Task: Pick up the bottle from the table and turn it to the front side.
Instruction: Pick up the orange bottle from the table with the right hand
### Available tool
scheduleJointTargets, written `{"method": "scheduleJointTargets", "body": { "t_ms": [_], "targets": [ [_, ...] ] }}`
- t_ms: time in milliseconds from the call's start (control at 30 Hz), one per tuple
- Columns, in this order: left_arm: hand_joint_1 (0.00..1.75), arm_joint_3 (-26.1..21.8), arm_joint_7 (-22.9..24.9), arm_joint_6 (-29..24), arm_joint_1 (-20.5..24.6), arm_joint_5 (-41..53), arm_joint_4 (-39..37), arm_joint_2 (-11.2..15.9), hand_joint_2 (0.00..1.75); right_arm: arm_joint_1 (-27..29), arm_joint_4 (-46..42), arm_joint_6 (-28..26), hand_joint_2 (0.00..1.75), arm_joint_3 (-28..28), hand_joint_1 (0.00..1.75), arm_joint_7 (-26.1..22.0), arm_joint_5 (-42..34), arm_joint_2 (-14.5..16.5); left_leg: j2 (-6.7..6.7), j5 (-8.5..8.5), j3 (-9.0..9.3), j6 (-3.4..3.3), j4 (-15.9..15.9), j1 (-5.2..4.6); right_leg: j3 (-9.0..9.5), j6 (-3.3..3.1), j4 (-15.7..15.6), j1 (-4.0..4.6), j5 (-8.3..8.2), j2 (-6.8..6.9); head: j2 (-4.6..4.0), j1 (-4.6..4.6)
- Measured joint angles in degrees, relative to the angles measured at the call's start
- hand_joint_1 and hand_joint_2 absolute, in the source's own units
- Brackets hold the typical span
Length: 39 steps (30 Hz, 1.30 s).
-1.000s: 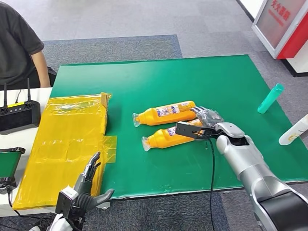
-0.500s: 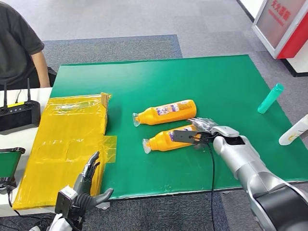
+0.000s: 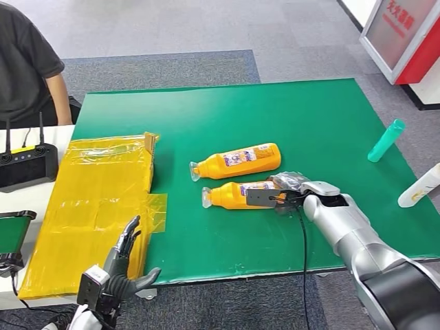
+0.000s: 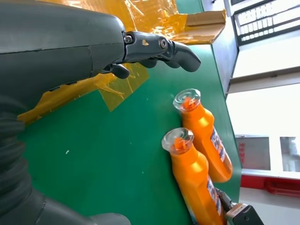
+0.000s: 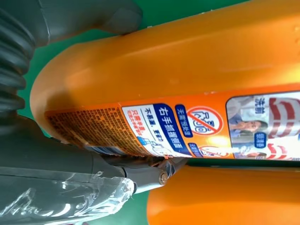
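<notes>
My right hand [image 3: 291, 189] clasps the base end of the near orange bottle [image 3: 234, 194] lying on the table [image 3: 322, 117]. It looks smooth, rigid, light (probably slippery), so I favour mid-body. Second bottle [image 3: 236, 161] lies just beyond.

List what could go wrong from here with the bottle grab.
1. The right robot hand sits at the base end of the near bottle, so lifting there may let the capped end sag or slip.
2. The far bottle lies close alongside; turning the near one could knock it.
</notes>
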<state>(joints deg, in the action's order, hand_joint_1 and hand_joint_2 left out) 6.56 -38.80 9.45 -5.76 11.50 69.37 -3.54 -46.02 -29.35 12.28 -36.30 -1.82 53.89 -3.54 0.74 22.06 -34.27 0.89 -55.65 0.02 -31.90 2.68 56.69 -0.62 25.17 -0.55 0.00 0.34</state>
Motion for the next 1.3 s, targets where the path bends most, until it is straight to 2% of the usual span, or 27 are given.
{"method": "scheduleJointTargets", "body": {
  "t_ms": [300, 400, 533, 600, 700, 967, 1100, 1300],
  "targets": [
    [0.00, 0.0, 0.0, -0.2, -0.2, -0.3, 0.0, 0.3, 1.75, 0.7, -0.6, -2.7, 1.75, -0.2, 1.75, -1.1, -1.1, -0.1, 0.00, -0.01, 0.00, -0.02, 0.0, 0.00, -0.02, 0.00, 0.0, 0.00, -0.01, 0.00, 0.00, 0.01],
    [0.00, -0.1, 0.0, -0.2, -0.5, 0.2, 0.0, 0.4, 1.75, 2.5, -2.5, -4.7, 1.75, -0.1, 1.75, -1.3, -2.0, -0.5, 0.00, -0.01, -0.01, -0.01, 0.0, 0.01, -0.02, 0.00, 0.0, 0.00, 0.00, 0.00, 0.00, 0.00],
    [0.00, -1.2, 0.0, 1.1, -2.1, 1.7, 0.0, 0.4, 1.75, 8.8, -8.8, -11.7, 1.75, 0.5, 1.75, -1.6, -3.2, -1.5, 0.00, 0.05, -0.01, 0.02, 0.0, 0.02, -0.03, -0.02, 0.0, 0.01, 0.03, -0.01, 0.00, 0.00],
    [0.00, -2.7, 0.0, 2.8, -3.1, 2.4, 0.3, 0.1, 1.75, 14.1, -15.6, -14.2, 1.75, 1.7, 1.75, -1.4, -3.3, -2.4, 0.00, 0.08, -0.02, 0.01, 0.0, 0.02, -0.04, -0.04, 0.0, 0.02, 0.08, 0.00, 0.00, 0.01],
    [0.00, -4.7, 0.0, 4.3, -4.3, 3.3, 0.8, -0.5, 1.75, 21.7, -25.8, -15.5, 1.75, 3.7, 1.75, -0.8, -2.7, -3.3, 0.01, 0.12, -0.04, 0.03, 0.0, 0.02, -0.06, -0.06, 0.0, 0.02, 0.12, 0.00, 0.00, -0.01],
    [0.00, -8.2, 0.0, 7.8, -5.2, 3.3, 1.6, -2.4, 1.75, 33.4, -42.0, -18.9, 1.75, 7.5, 1.75, -3.3, -2.0, -3.5, 0.02, 0.12, -0.06, 0.03, 0.0, 0.01, -0.05, -0.07, 0.0, 0.02, 0.13, 0.01, 0.00, 0.01],
    [0.00, -9.6, 0.0, 9.2, -5.3, 3.1, 1.8, -3.1, 1.75, 37.8, -47.9, -20.5, 1.75, 8.2, 1.75, -5.1, -2.6, -2.4, 0.02, 0.12, -0.07, 0.03, 0.0, 0.01, -0.07, -0.08, 0.0, 0.02, 0.13, 0.01, 0.00, -0.01],
    [0.00, -10.6, 0.0, 9.8, -5.3, 3.0, 2.0, -3.7, 1.75, 40.2, -52.1, -21.0, 1.75, 8.6, 1.75, -6.1, -3.3, -1.4, 0.01, 0.11, -0.07, 0.03, 0.0, 0.02, -0.07, -0.09, 0.0, 0.02, 0.14, 0.01, 0.00, 0.01]
  ]
}}
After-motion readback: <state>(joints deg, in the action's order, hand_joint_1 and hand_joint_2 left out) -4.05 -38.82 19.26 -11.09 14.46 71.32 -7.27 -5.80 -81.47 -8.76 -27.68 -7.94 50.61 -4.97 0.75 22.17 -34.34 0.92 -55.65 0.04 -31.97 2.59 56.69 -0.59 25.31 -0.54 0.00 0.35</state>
